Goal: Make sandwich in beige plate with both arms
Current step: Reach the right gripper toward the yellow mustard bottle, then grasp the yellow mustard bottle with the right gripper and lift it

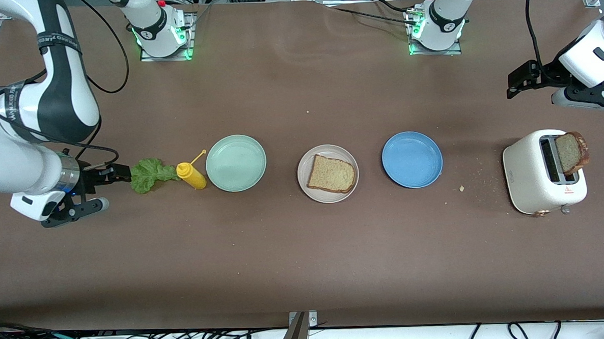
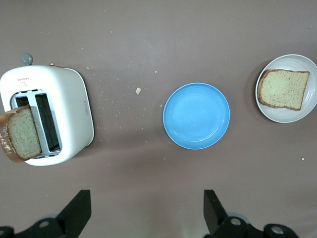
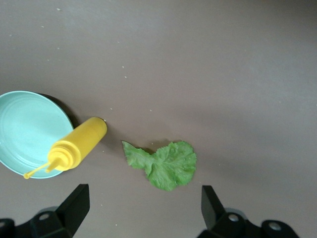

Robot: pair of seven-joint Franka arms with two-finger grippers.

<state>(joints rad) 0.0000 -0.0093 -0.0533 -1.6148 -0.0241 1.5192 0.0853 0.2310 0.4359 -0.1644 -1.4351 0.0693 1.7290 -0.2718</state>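
Both tools spread (left tool (image 2: pixel 143 213) over the table, right tool (image 3: pixel 141 210) over lettuce (image 3: pixel 163 163)); toaster (image 1: pixel 542 174) label unreadable.

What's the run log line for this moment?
left gripper: open, over table by toaster | right gripper: open, above lettuce | beige plate: one bread slice

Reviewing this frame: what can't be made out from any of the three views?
- Toaster slots: the interior is dark in the front and left wrist views; the bread slice hides part of one.
- Lower half of that slice: inside the toaster.
- Left gripper: its wrist is cut off by the front view's edge.
- Toaster label: too small to read.
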